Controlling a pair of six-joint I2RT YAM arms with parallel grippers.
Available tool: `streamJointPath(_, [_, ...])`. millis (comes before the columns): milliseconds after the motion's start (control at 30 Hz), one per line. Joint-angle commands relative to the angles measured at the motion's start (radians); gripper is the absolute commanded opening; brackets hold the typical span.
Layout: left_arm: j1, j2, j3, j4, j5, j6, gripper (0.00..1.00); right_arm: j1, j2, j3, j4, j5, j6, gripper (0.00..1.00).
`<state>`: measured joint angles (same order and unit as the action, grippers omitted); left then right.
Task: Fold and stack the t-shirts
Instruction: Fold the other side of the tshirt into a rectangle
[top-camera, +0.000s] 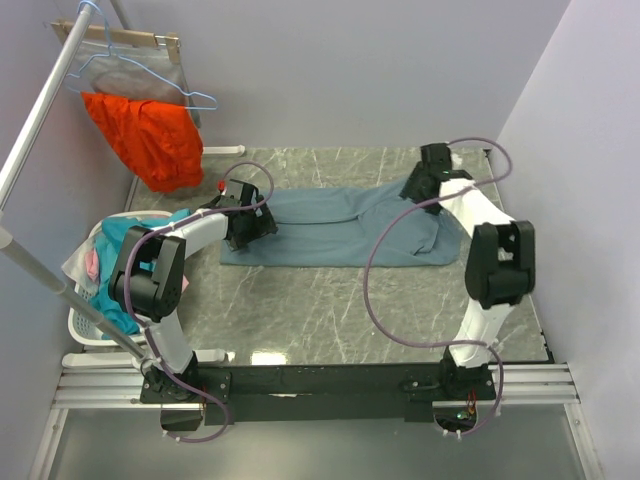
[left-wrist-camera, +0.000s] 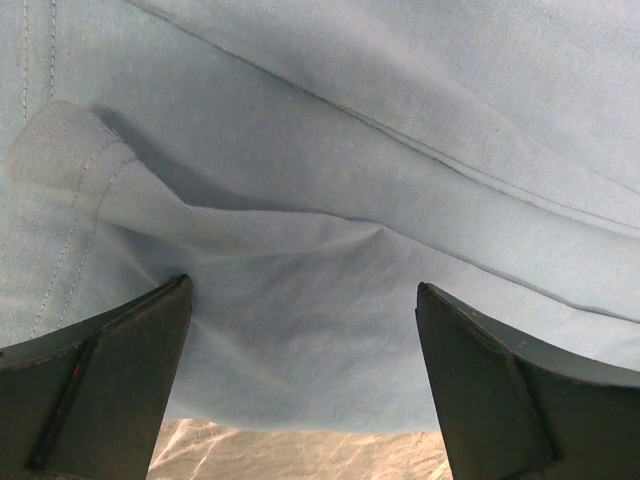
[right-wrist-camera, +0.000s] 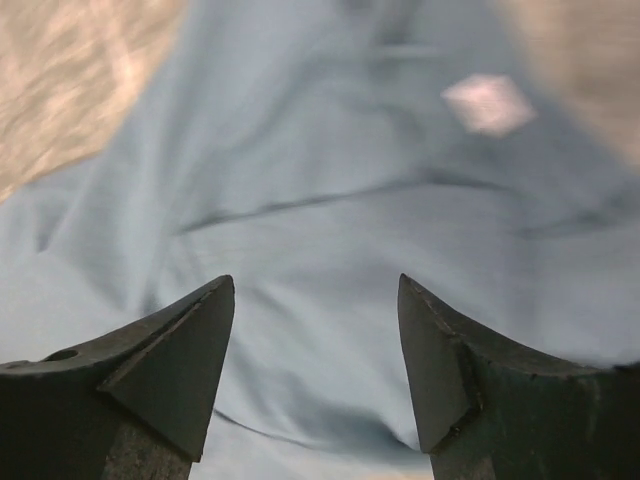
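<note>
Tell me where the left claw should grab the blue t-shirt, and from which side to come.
Probably the end edge of the t-shirt, lying flat on the table by the open left claw. Come straight down from above: the cloth is flat, so a pinch at that free edge should lift it.

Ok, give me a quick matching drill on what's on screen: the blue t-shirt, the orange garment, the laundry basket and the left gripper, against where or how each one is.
Things:
1. blue t-shirt
2. orange garment
3. laundry basket
4. left gripper

Place or state:
A. hanging at the far left
B. open, above the t-shirt's edge
C. laid out across the table
D. at the near left, filled with clothes

Pairs: 1-C, 2-A, 3-D, 4-B.
</note>
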<state>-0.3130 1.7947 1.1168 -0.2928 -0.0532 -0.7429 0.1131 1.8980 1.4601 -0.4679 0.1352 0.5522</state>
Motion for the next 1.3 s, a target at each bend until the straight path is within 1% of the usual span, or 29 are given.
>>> streamJointPath(0, [-0.005,-0.032,-0.015,0.018,0.001,0.025,0.99,-0.094,-0.158,-0.113,-0.041,0.115,0.003,0.73])
streamJointPath(167, [-0.005,-0.035,-0.021,0.024,0.015,0.028,0.99,-0.151,-0.212,-0.231,-0.009,0.066,0.009,0.72])
streamJointPath(367, [-0.006,-0.043,-0.028,0.026,0.019,0.036,0.99,-0.205,-0.198,-0.319,0.070,-0.057,0.018,0.69])
streamJointPath(433, [-0.006,-0.043,-0.029,0.026,0.016,0.037,0.99,-0.210,-0.183,-0.328,0.100,-0.097,0.014,0.68])
streamJointPath(600, [-0.006,-0.038,-0.037,0.027,0.019,0.034,0.99,-0.221,-0.145,-0.322,0.152,-0.132,0.009,0.65])
streamJointPath(667, [-0.006,-0.038,-0.041,0.026,0.018,0.034,0.99,-0.224,-0.123,-0.314,0.155,-0.131,0.000,0.62])
streamJointPath(800, [-0.006,-0.038,-0.048,0.021,0.012,0.036,0.99,-0.233,-0.080,-0.287,0.153,-0.180,-0.008,0.58])
streamJointPath(900, [-0.006,-0.038,-0.048,0.017,0.006,0.037,0.99,-0.233,-0.071,-0.291,0.176,-0.200,-0.015,0.50])
streamJointPath(933, [-0.006,-0.038,-0.048,0.017,0.004,0.037,0.99,-0.234,-0.070,-0.291,0.181,-0.200,-0.018,0.42])
streamJointPath(1000, [-0.006,-0.037,-0.046,0.015,0.004,0.037,0.99,-0.234,-0.070,-0.285,0.181,-0.200,-0.031,0.32])
streamJointPath(1033, [-0.006,-0.035,-0.045,0.015,0.004,0.037,0.99,-0.234,-0.073,-0.285,0.181,-0.197,-0.034,0.20])
streamJointPath(1100, [-0.006,-0.031,-0.045,0.017,0.009,0.037,0.99,-0.234,-0.082,-0.276,0.170,-0.183,-0.046,0.18])
streamJointPath(1200, [-0.006,-0.026,-0.048,0.018,0.009,0.037,0.99,-0.236,-0.112,-0.264,0.152,-0.144,-0.067,0.12])
streamJointPath(1233, [-0.006,-0.027,-0.049,0.018,0.007,0.039,0.99,-0.236,-0.119,-0.258,0.147,-0.137,-0.074,0.02])
streamJointPath(1267, [-0.006,-0.024,-0.049,0.020,0.006,0.040,0.99,-0.234,-0.122,-0.248,0.141,-0.137,-0.077,0.00])
